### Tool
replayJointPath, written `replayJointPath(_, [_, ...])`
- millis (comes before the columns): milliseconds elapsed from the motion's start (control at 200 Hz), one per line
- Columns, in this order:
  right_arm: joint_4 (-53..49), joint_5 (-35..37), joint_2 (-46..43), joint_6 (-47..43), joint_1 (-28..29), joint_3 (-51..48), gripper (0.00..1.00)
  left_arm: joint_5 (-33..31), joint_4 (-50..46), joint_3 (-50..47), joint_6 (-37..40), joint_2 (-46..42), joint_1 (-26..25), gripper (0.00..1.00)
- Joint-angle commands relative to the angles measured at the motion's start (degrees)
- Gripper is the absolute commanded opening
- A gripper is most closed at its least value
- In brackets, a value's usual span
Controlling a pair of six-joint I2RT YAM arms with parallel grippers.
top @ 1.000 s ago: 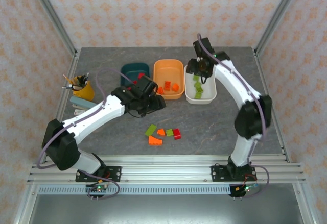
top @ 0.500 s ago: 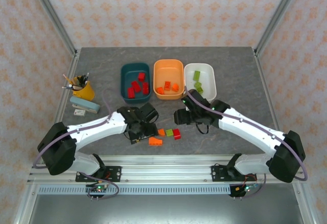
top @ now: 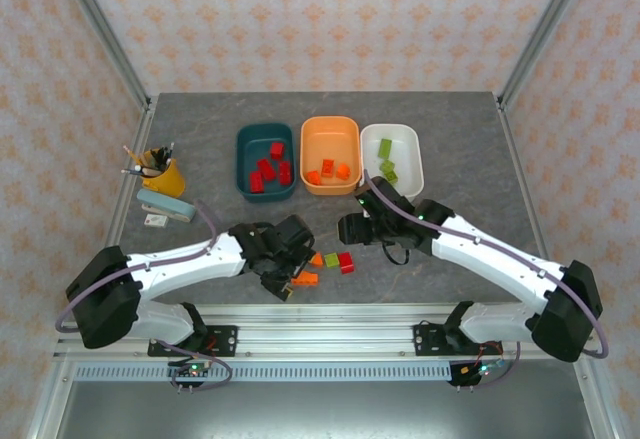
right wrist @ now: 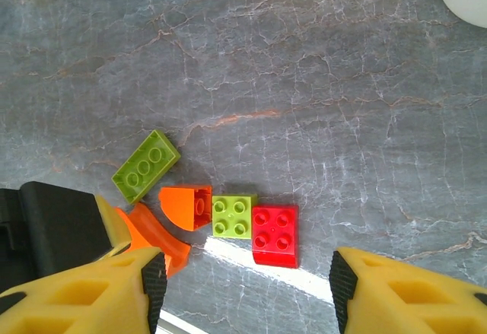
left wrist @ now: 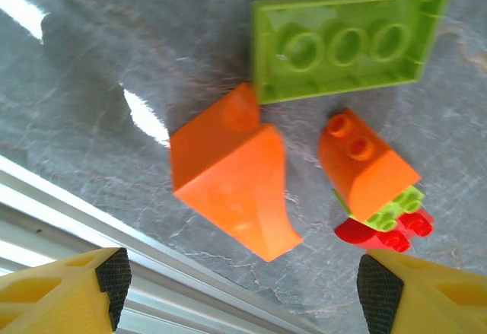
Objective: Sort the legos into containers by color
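Leftmost, a yellow pencil cup [top: 160, 173] stands near the edge of the grey table [top: 470, 159], with a blue-grey stapler [top: 167, 208] just in front of it. Next along the far row is the teal tub [top: 243, 149], which holds several red bricks [top: 268, 168].

Nearer the arm bases, the left gripper [left wrist: 245, 288] hangs low over the table with its jaws wide and nothing between them. Its wrist view shows the curved orange brick [left wrist: 228, 182] lying on the table ahead of the gap, untouched by either yellow fingertip. Right beside that brick's far end lies the long lime brick [left wrist: 342, 45], hollow side up. To their right, three small pieces sit touching in a row: the small orange brick [right wrist: 186, 206], the lime square brick [right wrist: 234, 216] and the red square brick [right wrist: 275, 235].

Behind this loose group, the orange tub [top: 330, 121] holds a few orange bricks [top: 330, 172]. The right gripper [right wrist: 247, 281] hovers between that tub and the row. Its jaws stand moderately apart, and bare table shows between them. Farthest right, the white tub [top: 390, 129] contains lime bricks [top: 386, 159].
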Motion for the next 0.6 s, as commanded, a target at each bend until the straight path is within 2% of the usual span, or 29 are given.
replayJointPath(0, [-0.4,1.5,-1.6,0.0,0.3,-1.6,0.61,-3.7,0.8,-2.2,-11.8,-1.2,-1.1,0.81])
replayJointPath(325, [-1.0,1.8,-3.4,0.1,0.3,-1.8,0.61,-5.5,6.3,-1.6,-14.7,5.3,-1.7,0.71])
replayJointPath(470, [-1.0,1.9,-3.5,0.3,0.3,-2.0,0.61,-4.9,6.6,-1.6,-14.7,7.8,-1.9,0.56])
replayJointPath(596, [-0.5,1.9,-3.6,0.6,0.3,-2.1,0.61,-6.2,8.7,-2.2,-15.2,8.7,-1.9,0.49])
